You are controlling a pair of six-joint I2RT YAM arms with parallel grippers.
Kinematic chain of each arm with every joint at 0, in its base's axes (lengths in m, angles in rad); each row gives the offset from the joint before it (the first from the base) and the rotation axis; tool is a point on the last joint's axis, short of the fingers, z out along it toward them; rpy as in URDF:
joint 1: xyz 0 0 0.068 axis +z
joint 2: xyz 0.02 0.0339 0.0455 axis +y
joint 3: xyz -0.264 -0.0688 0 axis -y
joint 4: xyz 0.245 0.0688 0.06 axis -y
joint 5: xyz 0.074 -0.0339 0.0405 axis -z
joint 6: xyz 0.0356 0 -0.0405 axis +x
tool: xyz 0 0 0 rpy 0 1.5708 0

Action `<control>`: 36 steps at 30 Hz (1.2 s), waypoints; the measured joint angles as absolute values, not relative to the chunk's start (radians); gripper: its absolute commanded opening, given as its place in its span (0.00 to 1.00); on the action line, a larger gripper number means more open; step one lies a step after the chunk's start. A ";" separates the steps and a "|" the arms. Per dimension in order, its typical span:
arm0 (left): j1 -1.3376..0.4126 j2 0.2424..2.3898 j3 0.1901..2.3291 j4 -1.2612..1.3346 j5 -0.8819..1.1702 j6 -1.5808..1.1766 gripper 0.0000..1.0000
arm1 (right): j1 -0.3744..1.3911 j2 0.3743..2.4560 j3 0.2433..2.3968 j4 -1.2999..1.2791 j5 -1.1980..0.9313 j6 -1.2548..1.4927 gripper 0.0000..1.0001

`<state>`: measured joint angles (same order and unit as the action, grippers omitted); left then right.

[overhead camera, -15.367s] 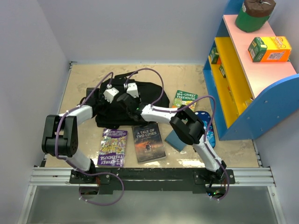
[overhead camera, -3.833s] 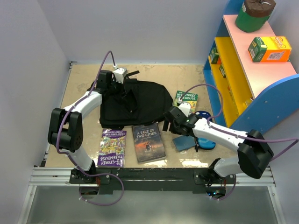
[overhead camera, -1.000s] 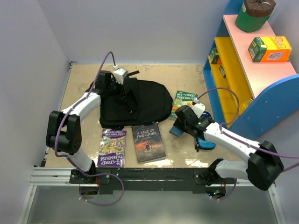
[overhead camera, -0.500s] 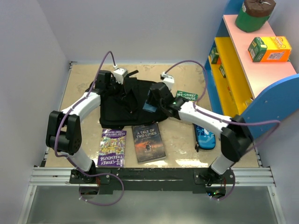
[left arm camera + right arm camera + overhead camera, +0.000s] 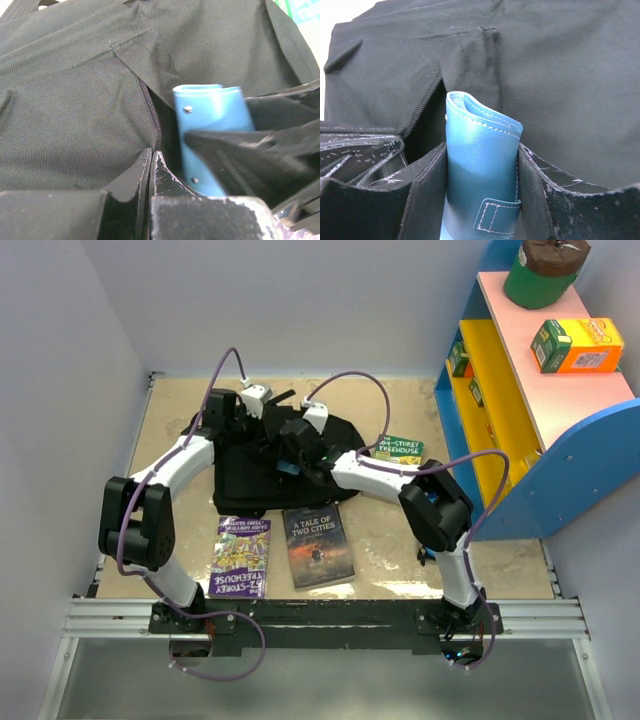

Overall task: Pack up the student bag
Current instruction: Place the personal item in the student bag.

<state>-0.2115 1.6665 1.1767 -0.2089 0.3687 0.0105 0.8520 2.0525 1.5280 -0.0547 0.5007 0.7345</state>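
**Top external view.** The large soft black fabric student bag (image 5: pixel 245 485) lies at the far middle of the sandy tabletop (image 5: pixel 180 440), and both arms meet over it. Your left gripper (image 5: pixel 262 430) sits at the bag's far-left edge. Your right gripper (image 5: pixel 288 462) reaches in from the right with a folded blue leather-look pouch (image 5: pixel 288 469), of which only a sliver shows. The right arm is thus the nearer one for the insertion. It also covers part of a green paperback (image 5: pixel 398 448). The bag's mouth cannot be made out from here.

**Left wrist view.** The left gripper's fingers are pressed together at the bag's zipper edge, apparently pinching the fabric. The zipper line (image 5: pixel 150 107) runs away from the fingertips, and the pouch stands just right of it. The right gripper is a dark blur at lower right, and how deep the pouch sits is hidden.

**Right wrist view.** The right gripper has the pouch between its opening jaws, one finger on each flat face. The pouch's long axis runs in line with the fingers, pointing at the bag. The dark zipper slit (image 5: pixel 427 120) lies just left of the pouch's leading end and runs obliquely. You may judge that the coming move turns on a shift left into that slit. The bag's interior does not show.
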 measured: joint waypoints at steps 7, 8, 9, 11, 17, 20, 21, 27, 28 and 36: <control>-0.209 1.673 1.177 -0.212 0.376 0.010 0.00 | 0.881 2.121 1.586 -0.015 0.532 0.681 0.80; -0.209 1.674 1.177 -0.212 0.376 0.010 0.00 | 0.881 2.123 1.586 -0.010 0.530 0.677 0.81; -0.208 1.674 1.177 -0.212 0.377 0.010 0.00 | 0.881 2.123 1.586 -0.009 0.529 0.673 0.81; -0.208 1.674 1.177 -0.212 0.378 0.010 0.00 | 0.879 2.123 1.586 -0.006 0.525 0.669 0.81; -0.208 1.678 1.177 -0.211 0.380 0.010 0.00 | 0.847 2.115 1.563 0.010 0.484 0.675 0.64; -0.208 1.681 1.177 -0.210 0.385 0.010 0.00 | 0.828 2.105 1.533 0.022 0.467 0.693 0.51; -0.208 1.682 1.177 -0.209 0.386 0.010 0.00 | 0.824 2.105 1.530 0.023 0.460 0.696 0.49; -0.208 1.687 1.177 -0.208 0.387 0.010 0.00 | 0.819 2.105 1.509 0.033 0.440 0.708 0.44; -0.208 1.687 1.177 -0.208 0.387 0.010 0.00 | 0.818 2.105 1.504 0.036 0.434 0.707 0.44; -0.208 1.689 1.177 -0.208 0.387 0.010 0.00 | 0.812 2.120 1.543 0.012 0.368 0.646 0.22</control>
